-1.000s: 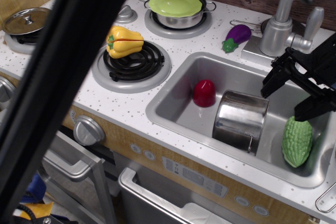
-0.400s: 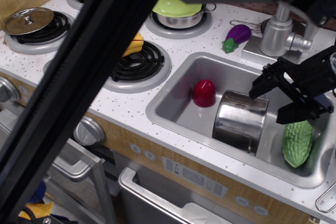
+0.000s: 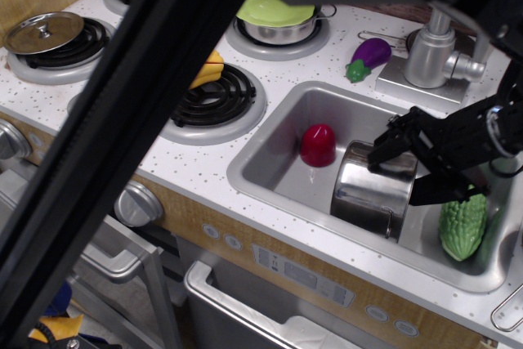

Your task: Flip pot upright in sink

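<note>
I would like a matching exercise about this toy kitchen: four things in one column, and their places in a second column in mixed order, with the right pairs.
Things:
1. pot
2. red cup
3. eggplant
4. green bumpy vegetable

Places:
A. on the counter, beside the faucet
B. at the right end of the sink
C. in the sink, on its side, just under the gripper
D. in the sink, left of the pot

Pairs: 1-C, 2-D, 3-A, 4-B

My arm reaches in from the right, wrist angled down and left; my gripper (image 3: 402, 173) has its two black fingers (image 3: 391, 141) spread apart.
</note>
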`<state>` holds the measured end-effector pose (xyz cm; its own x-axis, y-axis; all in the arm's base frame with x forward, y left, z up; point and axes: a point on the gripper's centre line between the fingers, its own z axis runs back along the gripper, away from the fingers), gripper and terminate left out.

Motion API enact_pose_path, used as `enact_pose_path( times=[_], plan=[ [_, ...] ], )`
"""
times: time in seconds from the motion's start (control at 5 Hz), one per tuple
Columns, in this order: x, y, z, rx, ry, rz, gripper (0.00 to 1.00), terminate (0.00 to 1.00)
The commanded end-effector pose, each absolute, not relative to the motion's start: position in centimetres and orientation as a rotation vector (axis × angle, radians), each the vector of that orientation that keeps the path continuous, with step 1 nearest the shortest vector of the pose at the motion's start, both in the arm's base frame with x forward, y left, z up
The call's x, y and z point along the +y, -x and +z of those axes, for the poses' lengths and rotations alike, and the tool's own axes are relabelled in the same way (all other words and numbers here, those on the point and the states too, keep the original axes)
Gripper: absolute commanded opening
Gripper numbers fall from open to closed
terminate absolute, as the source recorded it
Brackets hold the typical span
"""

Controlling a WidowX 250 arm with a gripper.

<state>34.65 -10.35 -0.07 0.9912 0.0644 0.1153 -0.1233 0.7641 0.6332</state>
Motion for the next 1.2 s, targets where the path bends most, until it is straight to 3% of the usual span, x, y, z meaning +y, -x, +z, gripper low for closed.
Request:
enact_pose_path(
  times=[0.0, 0.4, 0.6, 1.0],
  plan=[
    [-9.5, -35.2, 1.6, -0.180, -0.613, 0.152, 0.00, 0.00],
    [-8.3, -35.2, 2.6, -0.156, -0.568, 0.140, 0.00, 0.00],
    [-7.6, -35.0, 3.0, -0.152, -0.498, 0.149, 0.00, 0.00],
    [-6.6, -34.9, 1.7, -0.197, -0.388, 0.153, 0.00, 0.00]
  ],
)
